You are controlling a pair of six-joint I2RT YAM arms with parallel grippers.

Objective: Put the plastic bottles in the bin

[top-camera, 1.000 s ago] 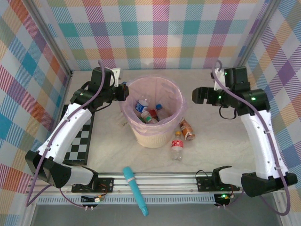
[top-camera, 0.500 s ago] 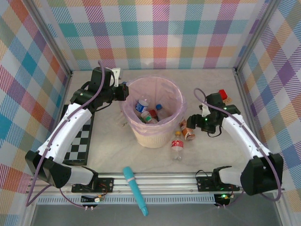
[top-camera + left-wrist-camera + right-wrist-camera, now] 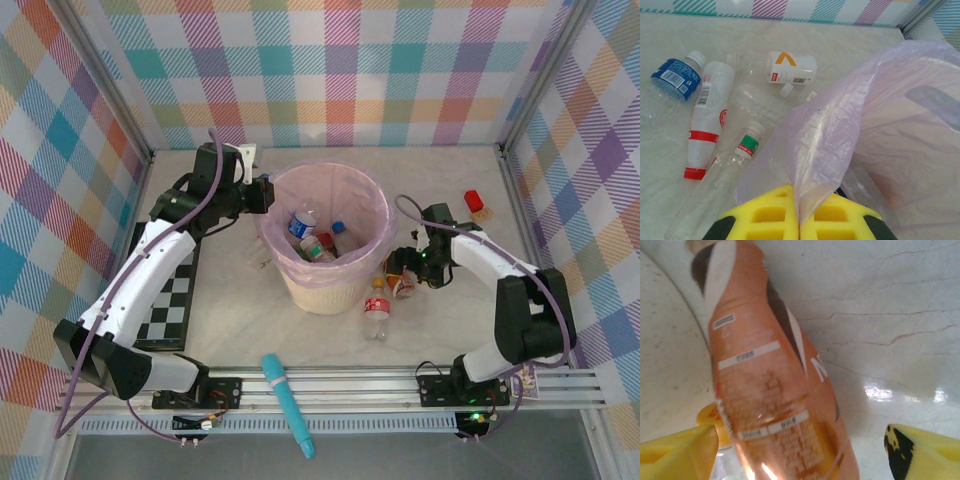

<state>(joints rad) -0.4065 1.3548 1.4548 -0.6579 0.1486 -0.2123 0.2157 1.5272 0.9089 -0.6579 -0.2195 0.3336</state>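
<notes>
Bottles lie both in and out of the bin (image 3: 320, 290). Nearest the bases, a yellow-capped bottle (image 3: 376, 312) lies on the table just before it. Beside that, the orange-labelled bottle (image 3: 775, 390) lies between the parted jaws of the right gripper (image 3: 795, 447), with the arm folded low and inward. Judged step: pickup. The next move calls for closing on the bottle, then lifting it over the rim. Several bottles (image 3: 315, 235) lie inside. Farther back, the left gripper (image 3: 799, 220) is clamped on the liner (image 3: 840, 135), its arm stretched to the rim.

White-black arms (image 3: 140, 270), yellow-fingered claws (image 3: 799, 217)
</notes>
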